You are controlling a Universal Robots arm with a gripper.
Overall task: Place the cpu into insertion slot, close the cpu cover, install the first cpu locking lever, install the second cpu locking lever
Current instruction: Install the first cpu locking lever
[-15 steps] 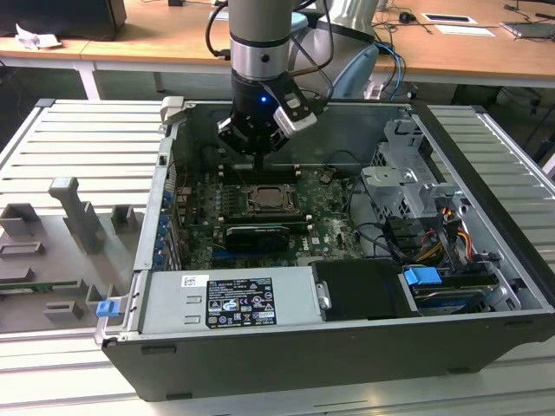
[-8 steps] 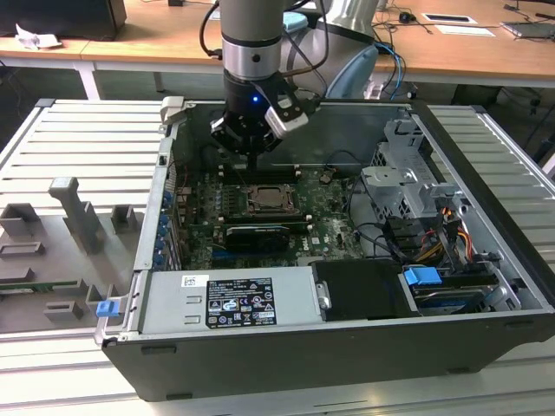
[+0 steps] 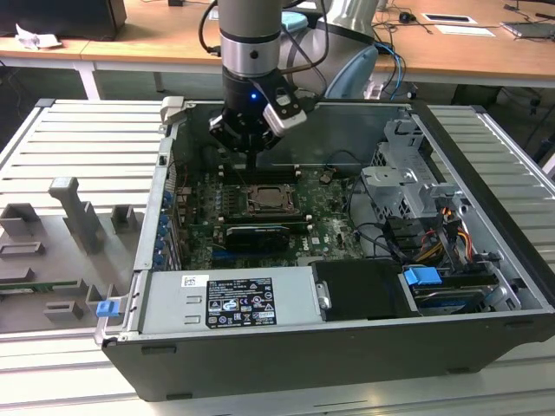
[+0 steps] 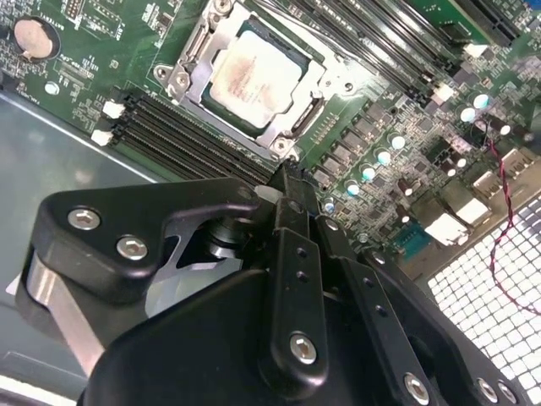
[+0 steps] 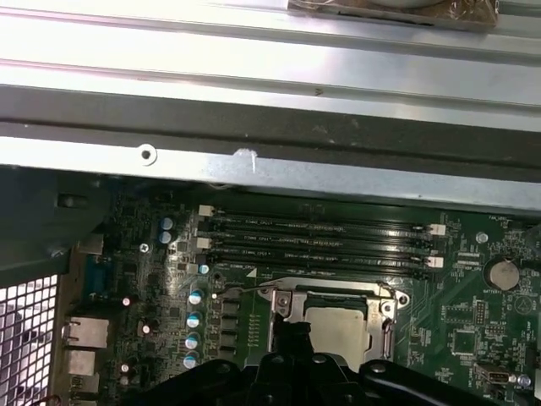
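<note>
Finds the pale silver-grey square cpu [image 4: 254, 78] seated in the dark metal-rimmed insertion slot [image 4: 297, 61], thin silver frame-shaped cpu cover [image 4: 188, 76] apparently lowered around it to pin it. Reads the black jaws as pressed together, empty, beside the socket corner in the second wrist view; takes the open dark computer case [image 3: 260, 364] from the exterior view.

"What stood behind the bench?"

"Long pale wooden desks [image 3: 147, 54] on white legs [image 3: 88, 82] — loose cables [image 3: 406, 17] and a few sheets of paper [image 3: 464, 29] lay on top (plus a crumpled white scrap [image 3: 35, 39] at the exterior view's left)."

"And the bench itself?"

"A ribbed grey metal table [image 3: 87, 143], evenly lit, without hard shadows — grey moulded blocks [image 3: 74, 217] sat on it towards the exterior view's left."
</note>
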